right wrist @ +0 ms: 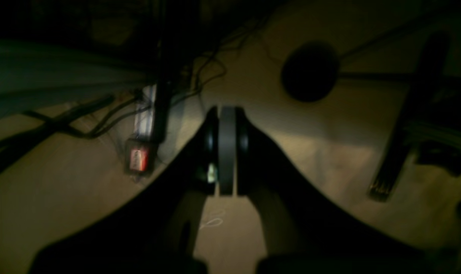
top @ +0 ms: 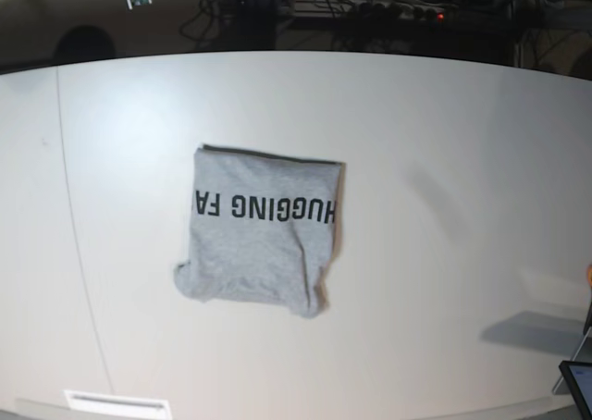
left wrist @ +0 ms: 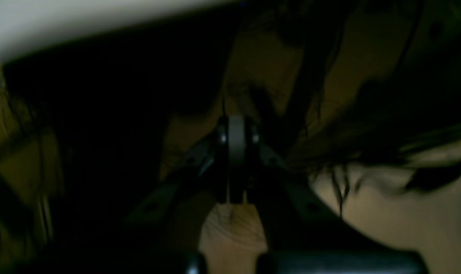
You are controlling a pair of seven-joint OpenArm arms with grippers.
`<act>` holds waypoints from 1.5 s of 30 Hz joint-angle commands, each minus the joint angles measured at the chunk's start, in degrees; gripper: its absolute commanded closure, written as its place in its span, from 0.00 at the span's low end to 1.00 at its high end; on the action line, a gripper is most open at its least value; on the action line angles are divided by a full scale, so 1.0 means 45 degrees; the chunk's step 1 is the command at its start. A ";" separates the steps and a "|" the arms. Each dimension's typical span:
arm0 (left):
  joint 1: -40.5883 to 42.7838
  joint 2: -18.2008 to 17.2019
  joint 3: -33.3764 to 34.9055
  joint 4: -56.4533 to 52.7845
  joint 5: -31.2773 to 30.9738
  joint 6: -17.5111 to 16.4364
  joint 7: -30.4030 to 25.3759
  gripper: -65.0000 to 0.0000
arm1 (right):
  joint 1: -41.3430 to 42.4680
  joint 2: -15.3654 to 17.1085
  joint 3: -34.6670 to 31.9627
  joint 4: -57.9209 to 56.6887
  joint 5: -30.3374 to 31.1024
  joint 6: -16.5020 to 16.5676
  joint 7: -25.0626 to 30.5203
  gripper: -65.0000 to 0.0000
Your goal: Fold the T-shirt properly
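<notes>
The heather-grey T-shirt [top: 259, 240] lies folded into a rough square near the middle of the white table [top: 444, 161]. Its black lettering "HUGGING FA" faces up and reads upside down in the base view. Its lower edge is lumpy at both corners. Only the tip of my right gripper shows at the top edge of the base view. My left gripper [left wrist: 236, 125] is shut on nothing, hanging over a dim floor beside the table. My right gripper [right wrist: 227, 114] is shut on nothing, also over the floor. The T-shirt shows in neither wrist view.
The left wrist view shows the table's white edge [left wrist: 63, 23] at top left. The right wrist view shows cables [right wrist: 74, 125], a power strip with a red switch [right wrist: 138, 159] and a round dark base [right wrist: 310, 72]. A dark device corner [top: 578, 381] sits at the table's lower right.
</notes>
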 commanded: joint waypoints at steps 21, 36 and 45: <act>-0.9937 0.0599 0.0020 -1.6394 -0.0108 0.0055 0.2684 1.00 | 0.9783 0.0324 -0.0066 -1.8964 -0.1633 0.2598 0.5178 1.00; -1.1949 0.1224 0.0020 -1.6961 -0.0127 0.0055 0.5615 1.00 | 1.0584 0.0422 0.0071 -2.0214 -0.4095 0.2598 0.5744 1.00; -1.1989 0.1498 0.0000 -1.6961 -0.0205 0.0055 0.5615 1.00 | 1.0526 0.0402 0.0071 -2.0214 -0.4095 0.2598 0.5744 1.00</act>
